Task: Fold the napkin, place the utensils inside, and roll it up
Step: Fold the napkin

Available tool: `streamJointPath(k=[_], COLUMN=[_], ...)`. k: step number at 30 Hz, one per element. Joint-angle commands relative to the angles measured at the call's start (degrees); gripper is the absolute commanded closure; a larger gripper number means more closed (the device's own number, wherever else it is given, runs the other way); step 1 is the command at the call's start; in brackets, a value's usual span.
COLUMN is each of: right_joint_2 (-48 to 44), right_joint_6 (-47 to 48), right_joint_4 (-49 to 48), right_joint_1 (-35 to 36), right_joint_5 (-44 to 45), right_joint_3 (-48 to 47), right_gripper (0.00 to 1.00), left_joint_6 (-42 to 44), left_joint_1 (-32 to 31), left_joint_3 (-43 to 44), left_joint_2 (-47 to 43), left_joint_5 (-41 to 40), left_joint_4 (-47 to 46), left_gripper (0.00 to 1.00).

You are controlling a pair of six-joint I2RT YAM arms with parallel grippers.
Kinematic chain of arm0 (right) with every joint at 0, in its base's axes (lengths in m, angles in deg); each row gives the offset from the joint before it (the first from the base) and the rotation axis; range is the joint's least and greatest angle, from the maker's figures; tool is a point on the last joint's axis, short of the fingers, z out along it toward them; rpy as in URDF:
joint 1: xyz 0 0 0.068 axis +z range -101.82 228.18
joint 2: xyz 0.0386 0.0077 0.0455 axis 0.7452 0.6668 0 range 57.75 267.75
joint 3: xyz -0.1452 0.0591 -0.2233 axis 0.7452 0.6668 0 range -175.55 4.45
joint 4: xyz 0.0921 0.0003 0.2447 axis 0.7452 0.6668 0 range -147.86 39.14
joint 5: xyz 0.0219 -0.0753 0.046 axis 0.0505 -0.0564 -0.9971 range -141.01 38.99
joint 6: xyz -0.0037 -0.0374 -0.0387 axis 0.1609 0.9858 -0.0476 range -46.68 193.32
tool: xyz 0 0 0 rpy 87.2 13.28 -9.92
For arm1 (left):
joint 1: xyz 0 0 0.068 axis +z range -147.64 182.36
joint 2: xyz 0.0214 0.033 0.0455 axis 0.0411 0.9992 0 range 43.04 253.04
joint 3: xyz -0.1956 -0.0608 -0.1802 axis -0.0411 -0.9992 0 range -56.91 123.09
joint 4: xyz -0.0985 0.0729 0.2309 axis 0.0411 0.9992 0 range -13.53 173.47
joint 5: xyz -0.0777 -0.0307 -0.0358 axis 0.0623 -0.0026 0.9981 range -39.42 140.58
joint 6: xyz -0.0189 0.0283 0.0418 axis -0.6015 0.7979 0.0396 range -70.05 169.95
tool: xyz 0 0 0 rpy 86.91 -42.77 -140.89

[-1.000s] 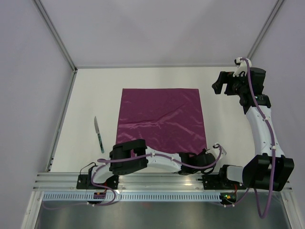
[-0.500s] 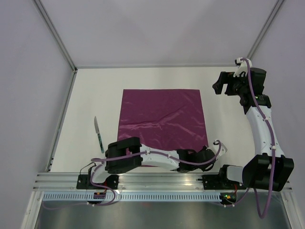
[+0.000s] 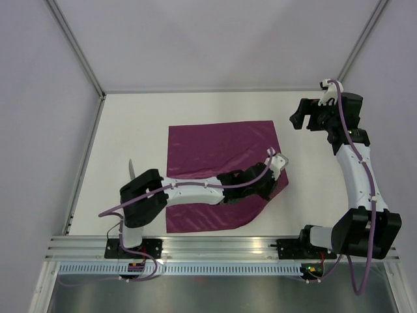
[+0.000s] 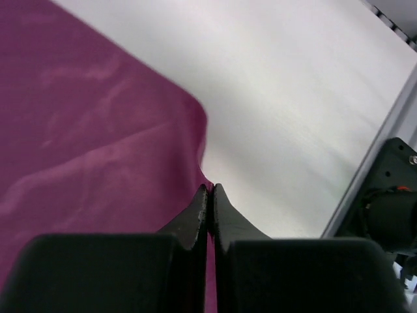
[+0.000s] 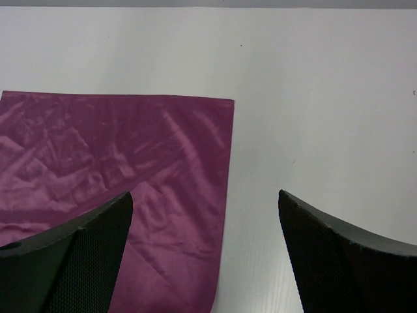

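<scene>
Slippage worries me: left gripper [image 4: 210, 189] pinches a raised corner of the napkin [image 3: 215, 147], spread on the counter [image 3: 130, 124] (right gripper [image 5: 203, 195] hangs wide open, well apart), and that shiny cloth could slide free mid-fold.

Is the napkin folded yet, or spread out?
Mostly spread, not yet folded. The left gripper is shut on the napkin's near right corner, holding that corner raised off the table; the rest lies flat.

The right gripper [image 5: 204, 195] holds its two dark, mesh-textured fingers [image 5: 78, 261] spread wide apart. The creased purple napkin [image 5: 117, 143] lies flat ahead of the finger at the view's left, its straight side edge running in between both fingers. Bare white table [image 5: 313, 98] lies ahead of the other finger.
</scene>
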Motion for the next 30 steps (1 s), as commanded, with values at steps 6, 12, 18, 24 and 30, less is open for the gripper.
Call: streamJointPath(k=[6, 12, 18, 24, 30], right_joint_2=[1.0, 2.1, 4.0, 5.8, 7.5], right_joint_6=[-0.6, -0.7, -0.7, 0.1, 0.1], right_joint_4=[1.9, 2.5, 4.0, 4.7, 5.0], right_joint_1=[-0.3, -0.3, -0.3, -0.2, -0.3], right_joint_5=[-2.3, -4.5, -7.3, -8.8, -9.4], right_joint_3=[-0.9, -1.0, -1.8, -1.9, -2.3], right_gripper=[0.03, 0.04, 0.04, 0.03, 0.04], left_joint_6=[-6.3, -7.3, -7.9, -7.9, -7.3], left_joint_1=[15.9, 25.3, 33.1, 39.7, 44.2], left_joint_3=[-6.9, -6.8, -7.3, -7.3, -5.9], left_joint_2=[-11.6, -13.5, -15.3, -15.2, -13.9], left_joint_5=[5.3, 6.3, 7.2, 8.4, 11.0], left_joint_4=[-0.4, 4.4, 7.8, 9.3, 9.9], left_gripper=[0.98, 0.98, 0.98, 0.98, 0.98])
